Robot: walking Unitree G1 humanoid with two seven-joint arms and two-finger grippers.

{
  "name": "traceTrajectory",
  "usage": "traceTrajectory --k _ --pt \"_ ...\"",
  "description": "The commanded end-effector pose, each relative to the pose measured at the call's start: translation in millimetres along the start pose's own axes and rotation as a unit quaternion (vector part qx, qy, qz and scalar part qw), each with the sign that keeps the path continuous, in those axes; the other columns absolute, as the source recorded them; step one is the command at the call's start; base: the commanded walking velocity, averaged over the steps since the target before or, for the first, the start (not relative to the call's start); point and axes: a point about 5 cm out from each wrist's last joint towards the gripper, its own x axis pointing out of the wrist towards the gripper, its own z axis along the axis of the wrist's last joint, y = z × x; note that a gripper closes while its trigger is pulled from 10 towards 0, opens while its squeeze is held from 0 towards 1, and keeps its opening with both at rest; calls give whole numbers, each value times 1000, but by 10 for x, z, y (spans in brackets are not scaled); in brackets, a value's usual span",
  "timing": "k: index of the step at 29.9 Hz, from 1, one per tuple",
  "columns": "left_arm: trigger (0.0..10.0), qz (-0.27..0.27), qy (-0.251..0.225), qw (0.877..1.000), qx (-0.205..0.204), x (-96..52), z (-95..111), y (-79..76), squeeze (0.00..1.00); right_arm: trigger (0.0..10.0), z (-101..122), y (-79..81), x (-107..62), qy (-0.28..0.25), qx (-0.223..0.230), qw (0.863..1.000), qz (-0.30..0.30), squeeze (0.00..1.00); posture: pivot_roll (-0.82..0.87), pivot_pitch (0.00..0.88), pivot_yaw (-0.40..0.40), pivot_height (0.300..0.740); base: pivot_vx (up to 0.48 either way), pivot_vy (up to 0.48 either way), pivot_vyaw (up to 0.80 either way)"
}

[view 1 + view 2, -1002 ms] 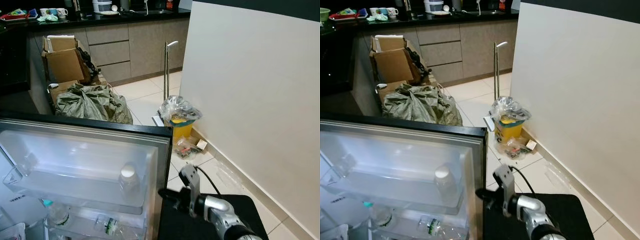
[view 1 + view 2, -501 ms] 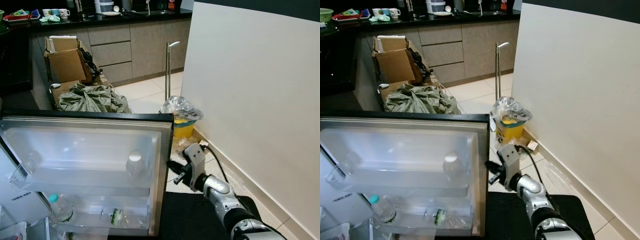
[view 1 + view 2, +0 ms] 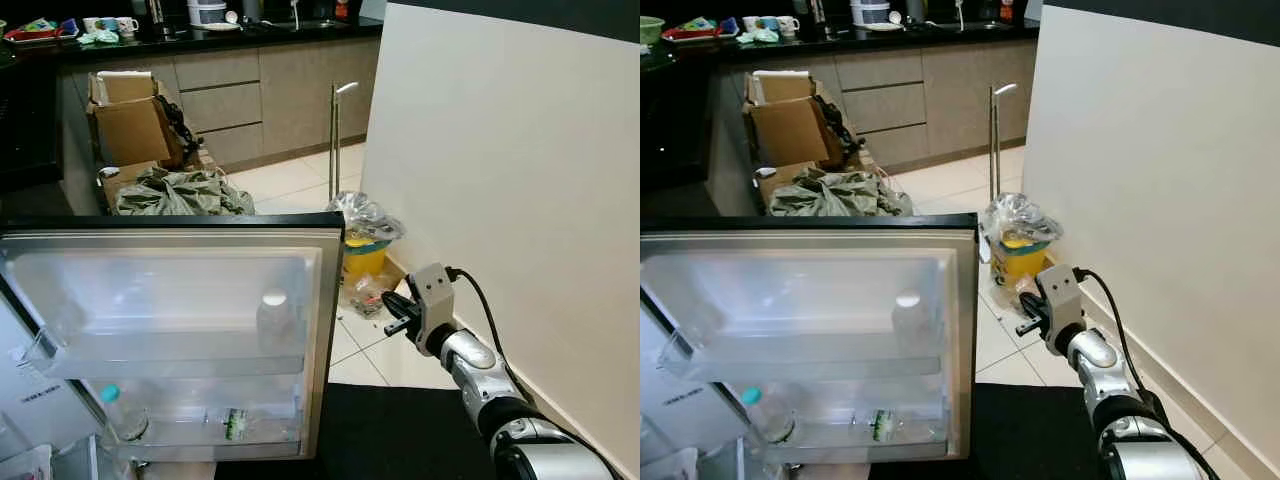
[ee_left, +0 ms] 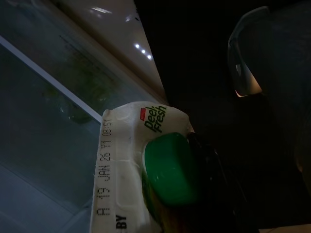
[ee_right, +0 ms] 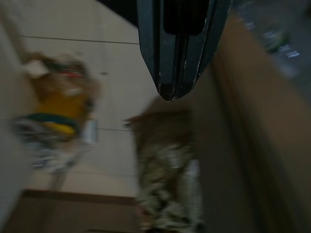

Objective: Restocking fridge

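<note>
Our right gripper (image 3: 1023, 318) hangs in the air just past the open edge of the fridge door (image 3: 200, 240), fingers pressed together, holding nothing and touching nothing. Our left gripper (image 4: 214, 165) pinches a white carton (image 4: 131, 160) with a green cap (image 4: 171, 167) – dark view, beside a lit fridge shelf (image 4: 53, 87). The door stands wide open; its racks hold a white-capped bottle (image 3: 273, 322) up top, a teal-capped bottle (image 3: 122, 415) and a lying bottle (image 3: 240, 424) below. Yellow bin (image 3: 362, 255) on the floor beyond the door.
</note>
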Motion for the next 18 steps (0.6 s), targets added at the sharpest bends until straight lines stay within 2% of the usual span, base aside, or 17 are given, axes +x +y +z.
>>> traceTrajectory --k 1,5,9,12,14,18 --pt "10000 1 8 1000 4 1 -39 -25 0 10000 -116 146 -4 28 8 997 69 0 -28 0 -7 740 0 0 0" --pt "10000 -1 9 1000 4 0 -46 -29 0 10000 -253 303 -71 70 11 982 177 0 -31 0 -4 740 0 0 0" --pt "10000 -1 11 1000 7 -2 -56 -28 0 10000 -309 450 -120 92 27 957 275 0 -34 0 -1 740 0 0 0" --pt "10000 -1 11 1000 8 -2 -57 -27 0 10000 -311 498 -121 94 32 949 298 0 -34 0 -1 740 0 0 0" --pt "10000 0 11 1000 9 -3 -57 -20 0 10000 -254 650 -57 78 32 935 343 0 -33 0 -1 740 0 0 0" --pt "10000 0 10 1000 10 -3 -57 -18 0 10000 -181 732 26 55 34 936 347 0 -31 0 1 740 0 0 0"
